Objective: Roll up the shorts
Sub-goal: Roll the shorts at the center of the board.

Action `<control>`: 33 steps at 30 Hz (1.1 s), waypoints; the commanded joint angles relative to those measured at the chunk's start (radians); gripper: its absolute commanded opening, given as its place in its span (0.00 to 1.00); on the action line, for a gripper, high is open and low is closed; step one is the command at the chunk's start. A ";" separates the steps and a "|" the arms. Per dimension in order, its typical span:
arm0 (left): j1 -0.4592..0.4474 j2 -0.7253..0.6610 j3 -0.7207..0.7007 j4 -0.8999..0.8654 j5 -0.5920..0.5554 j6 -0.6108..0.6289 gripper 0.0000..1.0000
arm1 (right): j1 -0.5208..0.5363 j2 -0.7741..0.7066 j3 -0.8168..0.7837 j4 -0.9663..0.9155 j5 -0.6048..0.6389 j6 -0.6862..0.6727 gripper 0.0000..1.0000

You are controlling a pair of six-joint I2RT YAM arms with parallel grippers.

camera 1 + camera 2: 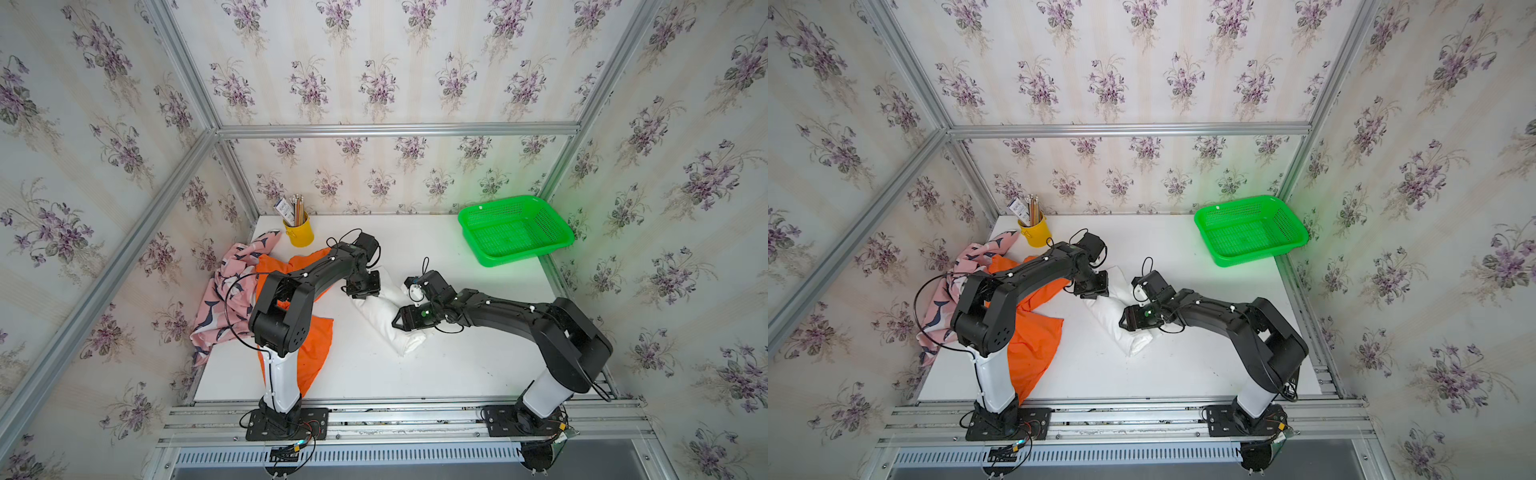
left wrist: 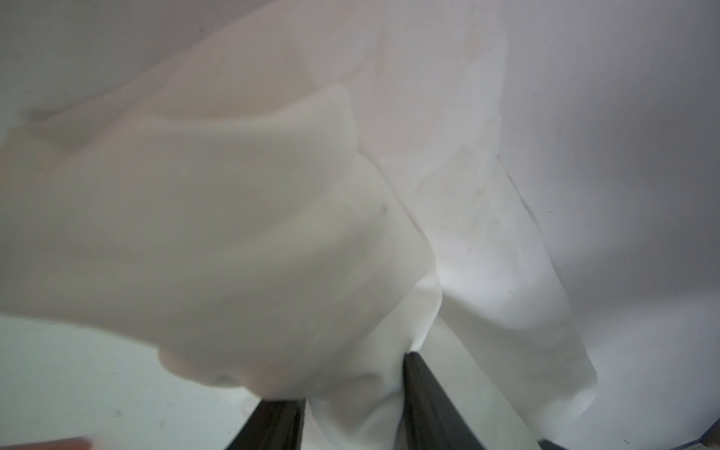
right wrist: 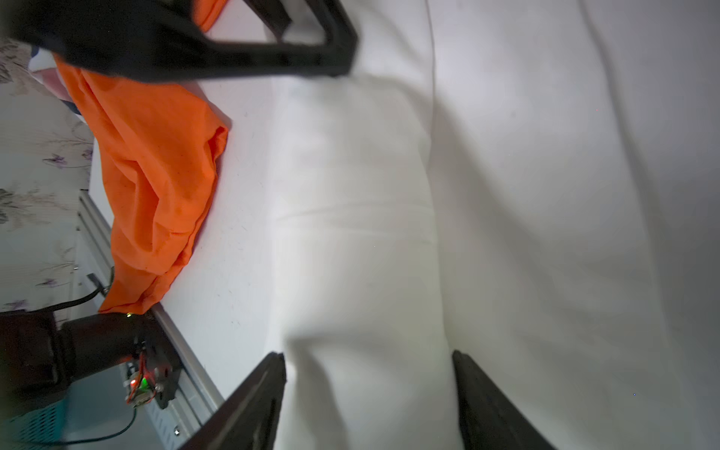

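Item: white shorts [image 1: 384, 316], mid-table, already gathered into a thick roll. Long axis: diagonal, far end toward the left arm's side, near end toward the right arm's side and the front edge. Left gripper [image 1: 365, 291]: directly over the far end, jaws narrowed onto a bunched fold of the white cloth. Right gripper [image 1: 400, 322]: over the near part of the roll, jaws wide and set across the axis, one on each side of the roll, a short tail of cloth sticking out past them toward the front. Neither arm is nearer; each is at its own end. Orange shorts [image 1: 311, 353]: spread flat under the left arm, near the roll's far end but apart from it. Pink shorts [image 1: 232, 291]: heaped at the left edge, partly under the orange. Table [image 1: 374, 374]: bare in front of the roll and to its right. Green basket [image 1: 523, 254]: far right corner, well apart. Yellow cup [image 1: 300, 235]: far left, holding pencils. Judgement: further rolling has open room forward and rightward; leftward is crowded.
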 commanded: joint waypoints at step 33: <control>0.073 -0.243 -0.035 -0.115 -0.078 0.024 0.68 | -0.051 -0.024 -0.225 0.411 -0.394 0.142 0.23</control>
